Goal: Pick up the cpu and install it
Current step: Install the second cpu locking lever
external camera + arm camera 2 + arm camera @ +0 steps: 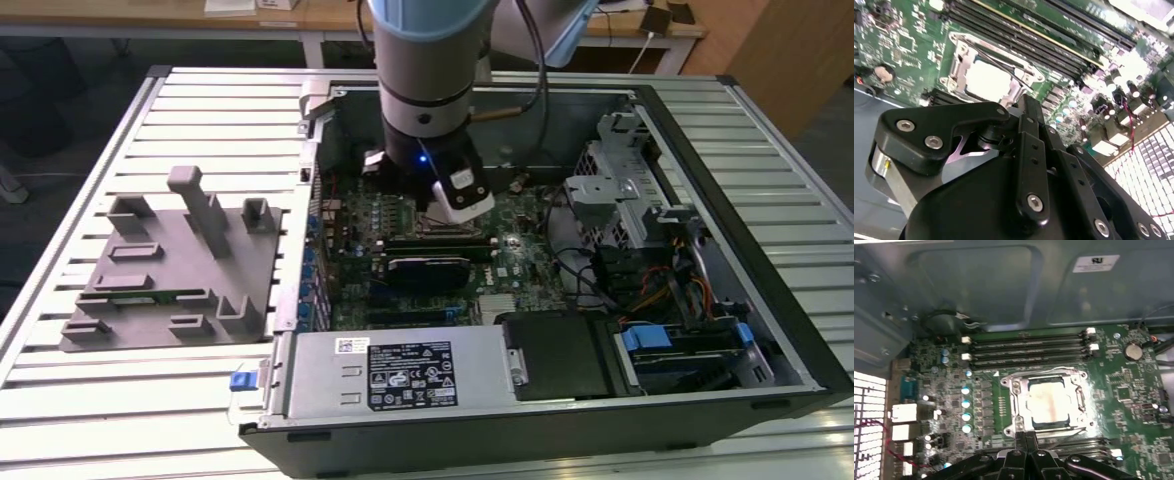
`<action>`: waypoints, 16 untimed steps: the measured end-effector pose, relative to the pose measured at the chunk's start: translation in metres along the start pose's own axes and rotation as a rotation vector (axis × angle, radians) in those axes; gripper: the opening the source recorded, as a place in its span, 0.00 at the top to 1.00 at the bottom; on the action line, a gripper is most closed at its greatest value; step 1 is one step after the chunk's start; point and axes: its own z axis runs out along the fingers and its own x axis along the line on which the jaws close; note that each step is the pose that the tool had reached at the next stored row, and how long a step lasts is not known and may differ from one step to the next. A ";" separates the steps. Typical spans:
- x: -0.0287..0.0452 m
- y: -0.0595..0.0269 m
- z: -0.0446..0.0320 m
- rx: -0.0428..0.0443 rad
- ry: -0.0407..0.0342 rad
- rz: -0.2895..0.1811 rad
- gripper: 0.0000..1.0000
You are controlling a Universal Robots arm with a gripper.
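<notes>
Silver cpu (1048,401) seated in socket (1016,390), end effector (1025,437) fingertips cropped

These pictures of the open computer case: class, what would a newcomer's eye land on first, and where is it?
First, the robot arm reaching down into the open computer case in the exterior view. Then, in both wrist views, the silvery cpu lying in the metal-framed socket on the green motherboard, with the gripper just beside the socket.

An open computer case (667,250) lies on the slatted tabletop (134,400). Beside the case, toward the exterior view's left, sits a grey holder (167,275). A blue clip (243,380) lies near the case's front corner.
</notes>
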 end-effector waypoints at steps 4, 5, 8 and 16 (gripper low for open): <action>-0.0062 0.0006 0.0002 0.0196 0.0013 0.002 0.89; -0.0073 0.0007 0.0004 0.0240 0.0022 0.003 0.89; -0.0102 0.0007 0.0015 0.0331 0.0070 0.006 0.89; -0.0126 -0.0015 0.0094 0.0369 0.0274 0.012 0.89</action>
